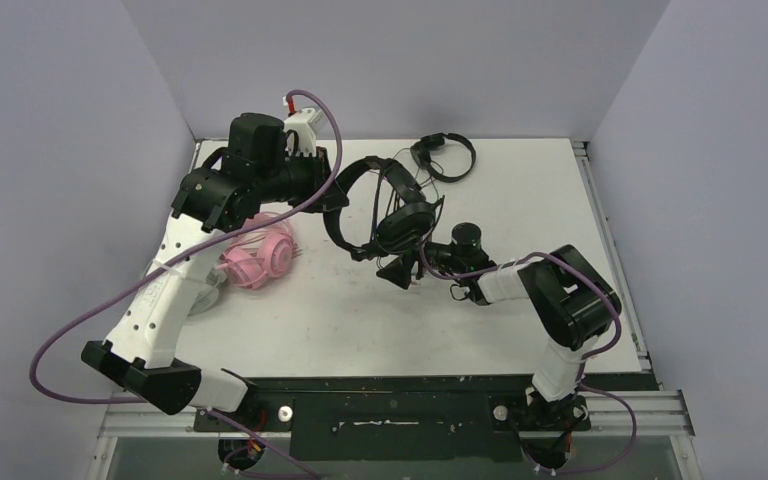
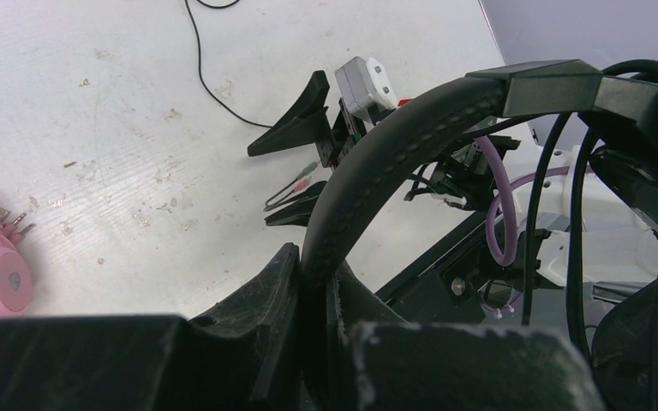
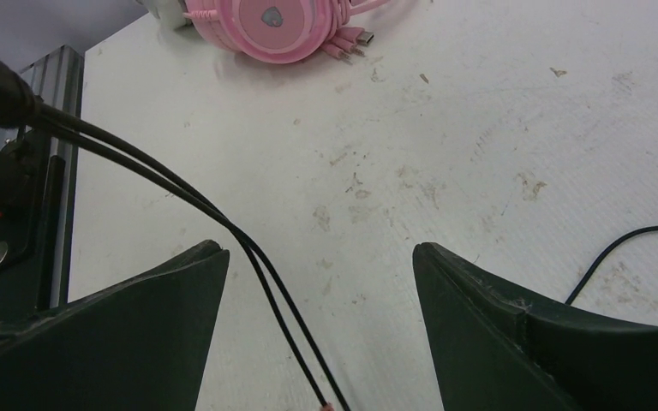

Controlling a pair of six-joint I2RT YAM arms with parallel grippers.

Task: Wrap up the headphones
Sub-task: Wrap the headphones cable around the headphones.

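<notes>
— Held where, the black headset [image 1: 407, 222]?
— Up over the middle of the table [image 1: 520, 200], by the left gripper [image 2: 313, 282], clamped tight on the stitched, padded headband [image 2: 394, 145].
— And the right gripper [image 3: 317, 257]?
— Spread wide, gripping nothing; only two thin black cable strands [image 3: 180, 193] running between the fingers.
— Other headsets?
— Pink one [image 1: 260, 255] lying at the left, thin black one [image 1: 445, 155] near the far edge.

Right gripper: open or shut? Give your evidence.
Open. The right gripper shows its fingers wide apart in its wrist view, with a black cable running between them unclamped.
</notes>
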